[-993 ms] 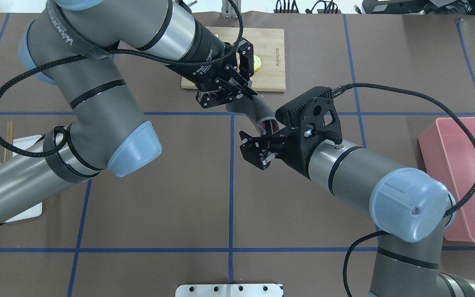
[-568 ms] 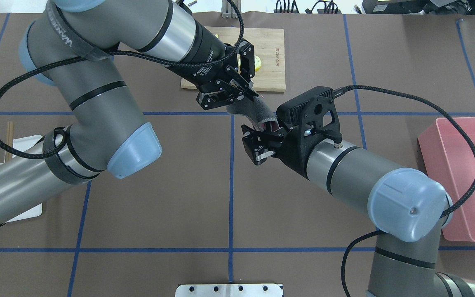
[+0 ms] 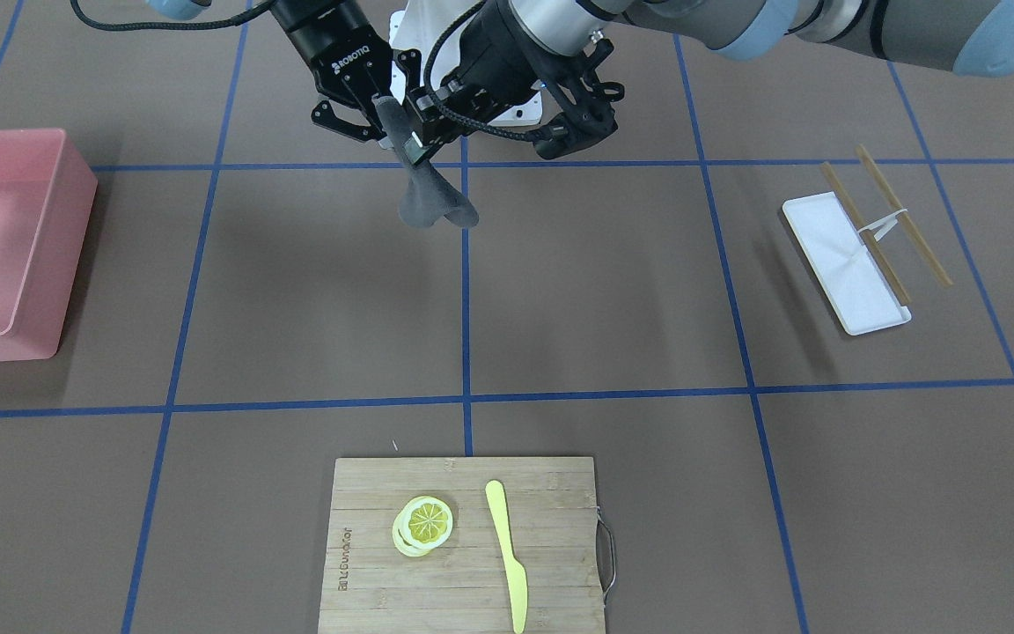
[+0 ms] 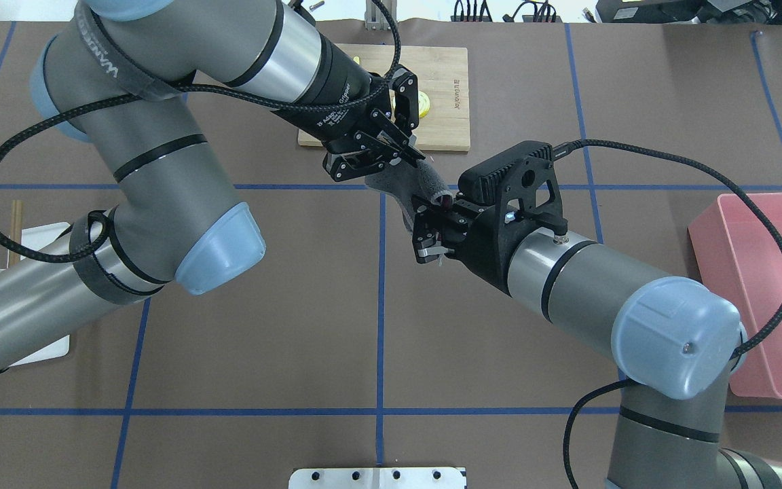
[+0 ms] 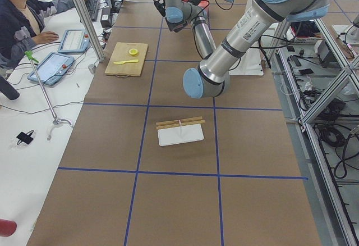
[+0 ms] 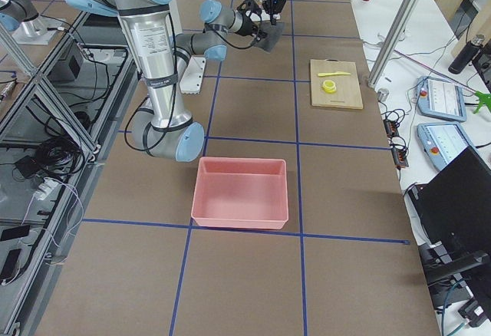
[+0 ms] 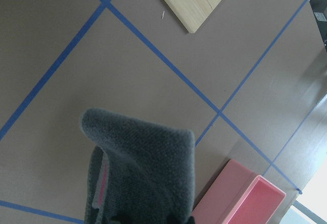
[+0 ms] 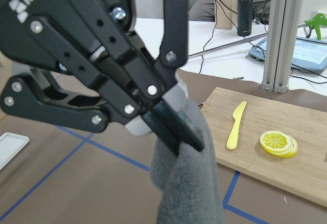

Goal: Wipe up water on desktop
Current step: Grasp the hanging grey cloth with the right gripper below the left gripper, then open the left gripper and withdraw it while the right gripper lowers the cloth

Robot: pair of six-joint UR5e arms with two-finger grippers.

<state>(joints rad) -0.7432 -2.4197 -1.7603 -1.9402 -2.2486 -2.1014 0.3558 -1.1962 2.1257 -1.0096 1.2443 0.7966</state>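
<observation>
The 2 arms reach inward; left gripper point(image 4: 410, 155) jaws pinched together, right gripper point(image 4: 422, 229) just beside.

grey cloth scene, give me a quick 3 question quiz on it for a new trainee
1. True or false: the grey cloth lies flat on the desktop.
2. What lies on the cutting board? A) lemon slices and a yellow knife B) chopsticks C) a sponge
3. In the right wrist view, which hand pinches the cloth?

Key: 1 false, it hangs down from a grip. 2 A. 3 the left hand.
</observation>
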